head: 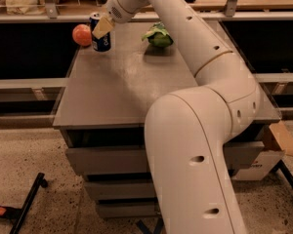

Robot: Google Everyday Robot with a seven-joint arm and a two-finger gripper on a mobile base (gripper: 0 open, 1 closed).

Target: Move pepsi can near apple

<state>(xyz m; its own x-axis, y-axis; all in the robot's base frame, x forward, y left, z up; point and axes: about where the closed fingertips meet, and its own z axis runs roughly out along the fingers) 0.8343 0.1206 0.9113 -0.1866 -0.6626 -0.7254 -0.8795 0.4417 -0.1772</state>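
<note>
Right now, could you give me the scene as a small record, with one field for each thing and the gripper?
table: grey top, drawers below
apple: far left corner of the table
pepsi can: upright, just right of the apple, close beside it
green bag: far side, right of the can, apart from it
gripper: at the can's upper part

The gripper [102, 28], against the can [103, 43], is showing smooth matt plastic. The can is gleaming like glossy metal. Left of the gripper, the apple [81, 35] is looking smooth; right, the bag [158, 35] is appearing crinkled.
</note>
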